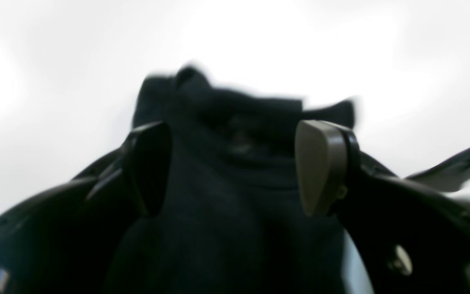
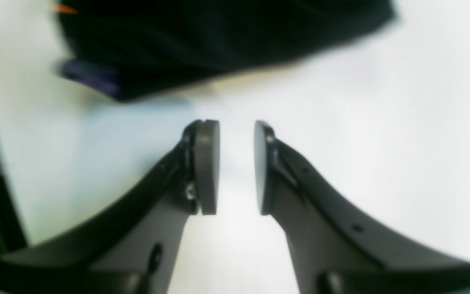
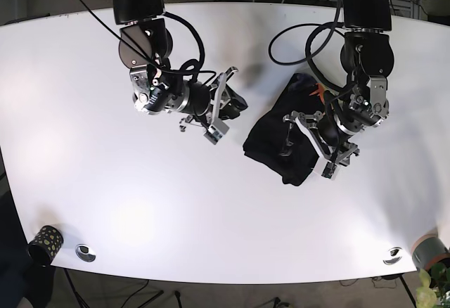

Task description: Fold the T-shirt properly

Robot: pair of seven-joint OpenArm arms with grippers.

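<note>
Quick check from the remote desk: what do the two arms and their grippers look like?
Both arms are black with silvery metal joints and looping black cables. The left gripper has curved dark fingers with rounded grey-brown pads. The right gripper has flat grey pads on dark grey curved fingers with small screw holes.

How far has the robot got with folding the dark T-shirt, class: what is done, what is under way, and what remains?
Done: the T-shirt is already gathered into a compact dark bundle on the white table. Under way: the left gripper sits over the bundle with its jaws wide apart and cloth between them. The right gripper is mostly shut over bare table, holding nothing. Left: the bundle looks lumpy, so probably flattening and squaring its edges.
</note>
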